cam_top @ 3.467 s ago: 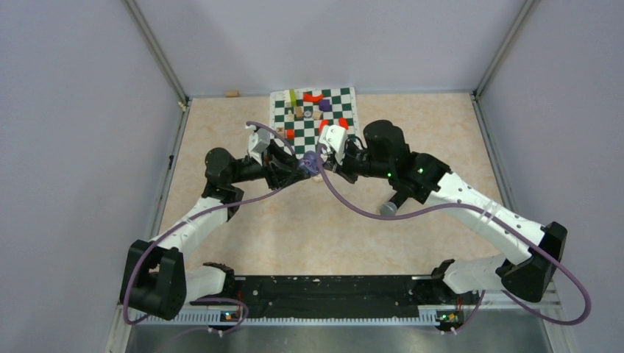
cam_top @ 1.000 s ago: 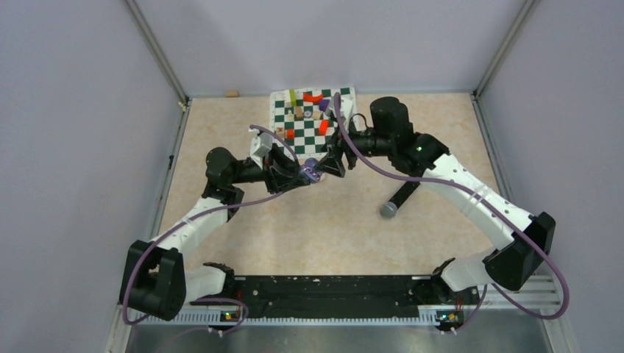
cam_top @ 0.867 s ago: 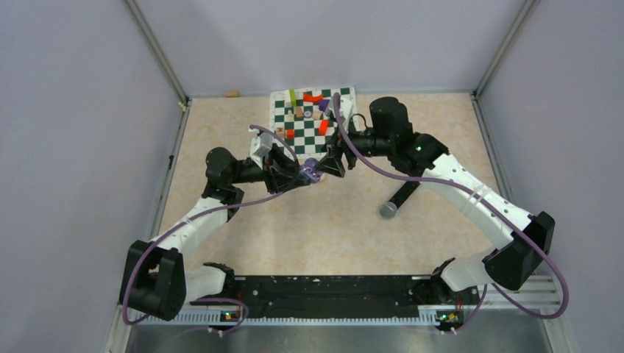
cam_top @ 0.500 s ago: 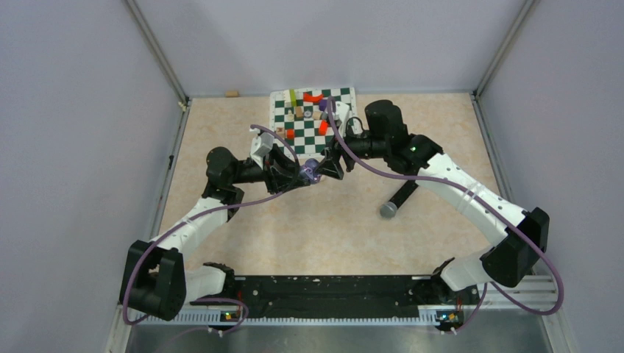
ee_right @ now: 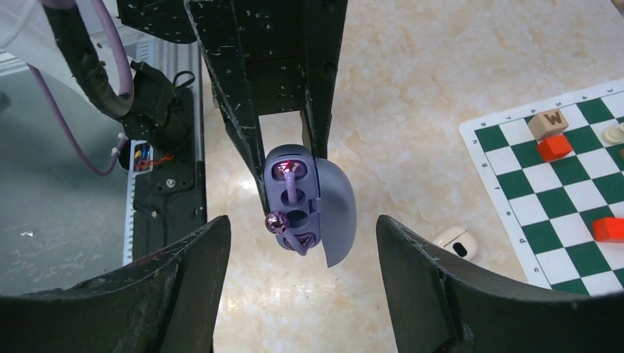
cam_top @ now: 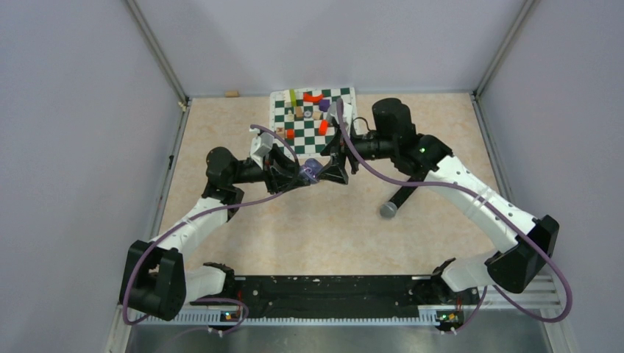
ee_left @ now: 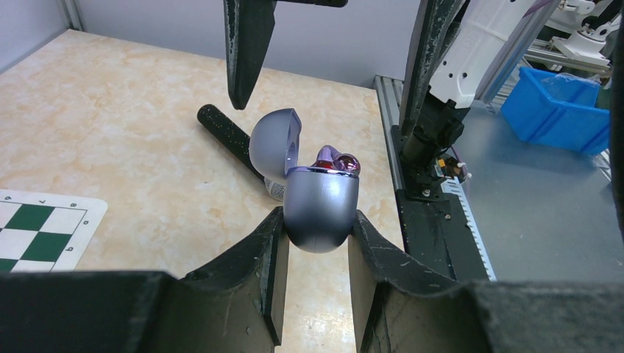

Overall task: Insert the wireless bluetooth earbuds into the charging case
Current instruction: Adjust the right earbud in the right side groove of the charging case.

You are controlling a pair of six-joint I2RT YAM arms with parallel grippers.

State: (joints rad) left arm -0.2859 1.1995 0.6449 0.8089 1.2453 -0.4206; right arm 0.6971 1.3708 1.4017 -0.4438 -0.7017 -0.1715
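Observation:
The charging case (ee_left: 321,206), a rounded purple-grey shell, hangs above the table with its lid open, and my left gripper (ee_left: 318,215) is shut on its lower half. In the right wrist view, one of the wireless bluetooth earbuds (ee_right: 285,170) sits in the case's (ee_right: 309,195) upper socket. The other earbud (ee_right: 279,223) pokes out slantwise at the lower socket. My right gripper (ee_right: 302,222) faces the open case with its jaws spread wide and nothing between them. In the top view, the left gripper (cam_top: 298,173), case (cam_top: 310,170) and right gripper (cam_top: 335,170) meet mid-table.
A black microphone (cam_top: 397,200) lies on the table right of the grippers. A green chessboard mat (cam_top: 283,121) with small red, wooden and purple pieces lies behind them. A white earbud case (ee_right: 456,243) rests near the mat's edge. Grey walls enclose the table.
My right gripper's jaws have spread wider in front of the case and its arm has shifted slightly. The left gripper holds the case in the same place.

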